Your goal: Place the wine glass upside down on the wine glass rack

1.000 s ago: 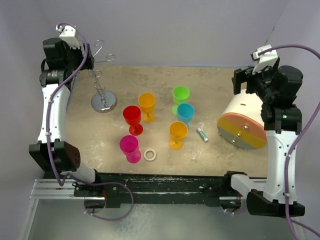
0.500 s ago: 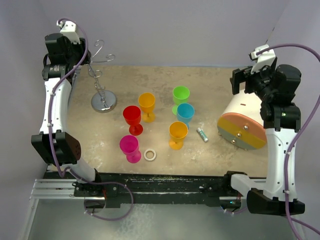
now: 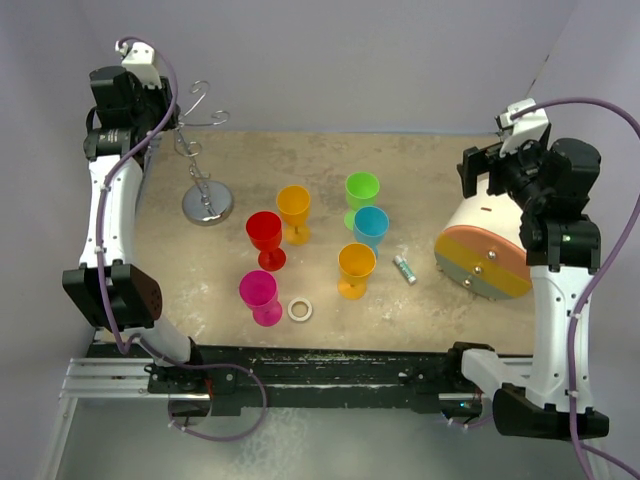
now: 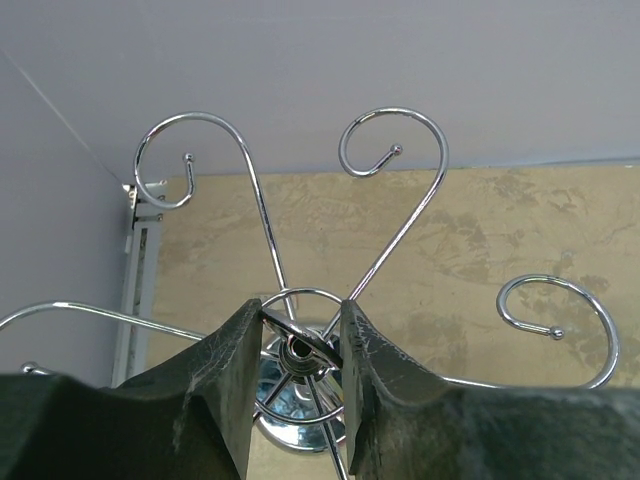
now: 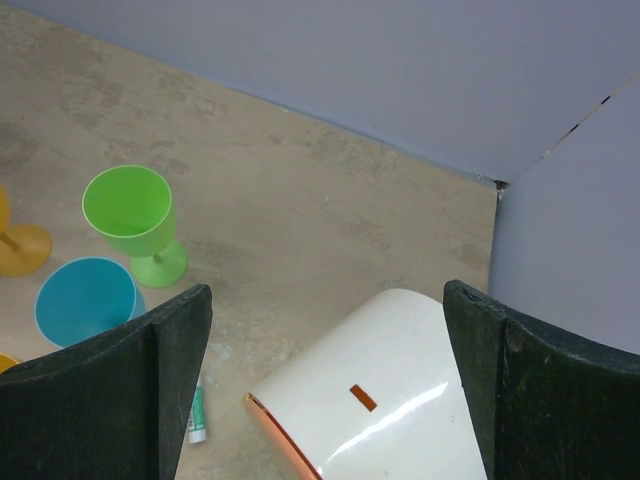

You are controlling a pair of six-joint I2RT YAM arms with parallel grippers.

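Top external view: nearest the arms, six coloured wine glasses (image 3: 264, 230) stand upright in the middle of the surface (image 3: 300, 160), none hung yet! The right claw (image 5: 320, 300) hangs spread wide and empty above the white dome (image 5: 370, 400). At the far left the wine glass rack (image 3: 208, 204) stands by the back corner, and the left claw (image 4: 298, 318) pinches its hub, pads touching the ring on both sides. My call: hold that stem square, don't tip the base, and leave the curled hooks (image 4: 395, 110) free for an inverted glass.

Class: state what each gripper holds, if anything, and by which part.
The left gripper clasps the wine glass rack by the small ring atop its stem. The right gripper is open, holding nothing.
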